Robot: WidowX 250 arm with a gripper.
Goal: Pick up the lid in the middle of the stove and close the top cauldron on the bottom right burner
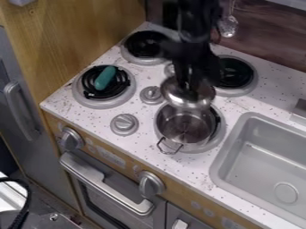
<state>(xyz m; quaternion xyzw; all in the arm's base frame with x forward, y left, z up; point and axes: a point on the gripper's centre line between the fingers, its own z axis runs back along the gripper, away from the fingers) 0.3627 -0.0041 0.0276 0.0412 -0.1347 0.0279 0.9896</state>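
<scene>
A: Grip status?
B: Gripper closed on the top of the lid, fingers pinching it near the middle. Exact contact is dark, can't make it out.
A: Where's the lid?
B: Right under the fingers, overlapping the cauldron's back rim in view. Cauldron sits uncovered on the bottom right burner.
A: Which way to go?
B: Toward the stove's front edge. Cauldron centre is almost straight down-view from the fingers, hardly any sideways offset. Only one arm, coming in from the top edge, so it's the one for it.
A: Rotation?
B: Lid's round, no long axis to line up. Level matters more. Looks close to flat, slight tilt possible.
A: Height?
B: Can't tell the gap to the rim. I'd centre first, then lower.
A: Risk?
B: Going down short. Lid would catch the back rim and tip, or nudge the cauldron toward its wire handle side.
</scene>
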